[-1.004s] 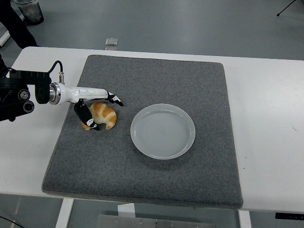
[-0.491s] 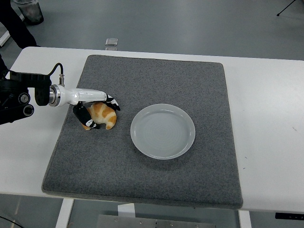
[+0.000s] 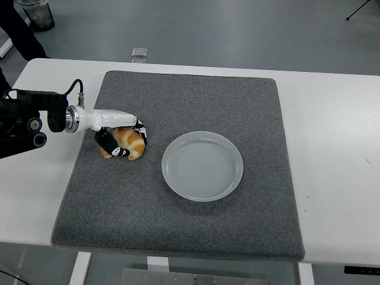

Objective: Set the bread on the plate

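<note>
White table (image 3: pixel 332 148) carries a grey felt mat (image 3: pixel 196 231). On it the left hand (image 3: pixel 122 138), white-shelled with black fingers, curls around a golden-brown croissant-shaped bread (image 3: pixel 129 143); to its right, apart, lies a round translucent white plate (image 3: pixel 202 165).

Left robot hand (image 3: pixel 122 138) reaches in, fingers curled closed.

I count one bread (image 3: pixel 126 143), a single croissant-shaped piece, and one plate (image 3: pixel 202 165), both on one grey mat (image 3: pixel 178 225) spread over one white desk (image 3: pixel 332 148). I see one robot hand (image 3: pixel 122 138) in view, reaching in from the left, and one small clear object (image 3: pixel 139 53) beyond the desk's far edge.
</note>
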You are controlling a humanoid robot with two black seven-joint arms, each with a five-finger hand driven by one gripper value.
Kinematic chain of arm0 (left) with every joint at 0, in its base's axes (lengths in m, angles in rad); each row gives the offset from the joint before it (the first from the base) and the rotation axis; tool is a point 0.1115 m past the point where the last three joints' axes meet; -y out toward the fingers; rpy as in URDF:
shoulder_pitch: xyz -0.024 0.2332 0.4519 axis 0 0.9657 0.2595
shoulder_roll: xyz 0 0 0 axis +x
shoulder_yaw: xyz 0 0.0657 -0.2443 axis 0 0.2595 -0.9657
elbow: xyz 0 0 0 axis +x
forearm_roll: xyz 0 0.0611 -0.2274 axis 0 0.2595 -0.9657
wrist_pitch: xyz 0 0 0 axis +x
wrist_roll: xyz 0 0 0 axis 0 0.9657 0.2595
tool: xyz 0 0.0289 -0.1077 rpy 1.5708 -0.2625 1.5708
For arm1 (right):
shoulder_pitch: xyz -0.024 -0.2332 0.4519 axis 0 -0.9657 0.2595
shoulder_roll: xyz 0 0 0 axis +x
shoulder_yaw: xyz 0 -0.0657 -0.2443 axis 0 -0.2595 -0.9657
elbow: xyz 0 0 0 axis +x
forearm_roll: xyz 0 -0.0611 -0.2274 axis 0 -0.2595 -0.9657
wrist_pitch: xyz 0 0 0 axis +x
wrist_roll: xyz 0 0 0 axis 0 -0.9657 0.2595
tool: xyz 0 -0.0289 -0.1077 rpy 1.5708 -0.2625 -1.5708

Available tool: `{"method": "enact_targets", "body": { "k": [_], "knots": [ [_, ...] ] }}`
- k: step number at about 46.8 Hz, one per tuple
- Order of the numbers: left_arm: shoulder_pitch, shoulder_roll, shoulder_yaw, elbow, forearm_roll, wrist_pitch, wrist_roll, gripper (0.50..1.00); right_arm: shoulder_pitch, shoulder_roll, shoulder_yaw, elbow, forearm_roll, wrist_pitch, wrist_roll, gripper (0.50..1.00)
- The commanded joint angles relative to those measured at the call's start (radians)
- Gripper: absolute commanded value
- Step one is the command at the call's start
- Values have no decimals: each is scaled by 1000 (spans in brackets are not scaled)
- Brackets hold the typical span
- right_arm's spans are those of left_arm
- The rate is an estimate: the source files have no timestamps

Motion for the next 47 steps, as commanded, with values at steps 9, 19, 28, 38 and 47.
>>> {"method": "enact_targets", "body": {
  "k": [9,19,28,38,47],
  "knots": [
    [-1,-3,0,8,4,23,-1,500,0,0,0,0,0,0,0,954],
    [-12,-1,-8,16,4,48,-1,500,0,0,0,0,0,0,0,952],
    [-45,8,-17,11,-3,48,-2,500,0,0,0,0,0,0,0,954],
    [-140,29,-21,6,-16,45,-8,500,0,0,0,0,0,0,0,952],
    [-216,51,-87,6,-18,17,-8,500,0,0,0,0,0,0,0,954]
  ]
}}
